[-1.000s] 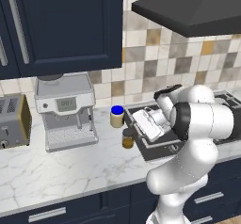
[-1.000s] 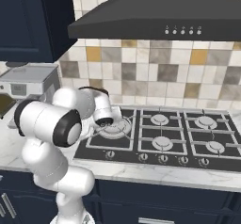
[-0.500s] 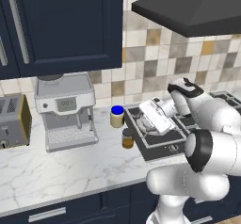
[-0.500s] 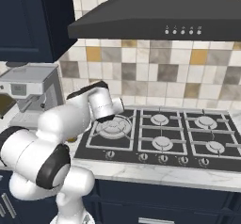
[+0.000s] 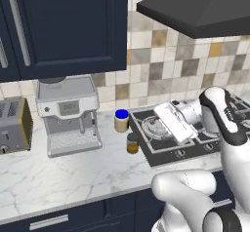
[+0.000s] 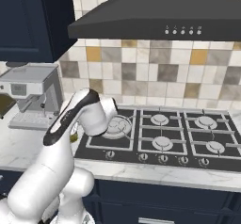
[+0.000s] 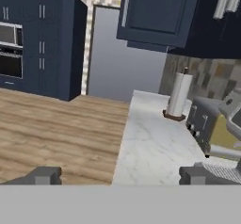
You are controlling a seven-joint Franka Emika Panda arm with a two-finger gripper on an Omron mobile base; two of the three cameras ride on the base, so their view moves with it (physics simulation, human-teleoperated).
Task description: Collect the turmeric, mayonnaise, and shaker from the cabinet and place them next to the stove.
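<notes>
The mayonnaise [image 5: 121,120], a blue-lidded jar, stands on the marble counter just left of the stove [image 5: 181,145]. The turmeric [image 5: 132,143], with its dark lid and orange contents, sits in front of it near the stove's left edge. My white hand [image 5: 173,123] hovers over the stove's left burner, right of both jars and apart from them. In the hand view my gripper [image 7: 120,175] is open with nothing between its fingertips [image 7: 46,175]. The navy cabinet [image 5: 68,26] above the coffee machine has its door shut. The shaker is out of view.
A silver coffee machine [image 5: 68,114] and a toaster [image 5: 14,128] stand on the counter left of the jars. A paper towel roll [image 7: 180,96] stands further along the counter. The range hood [image 6: 155,20] hangs over the stove [image 6: 160,138].
The arm has swung and unfolded. The hand has turned over the stove's left burner to face left along the counter. Both jars stay put and the gripper stays open.
</notes>
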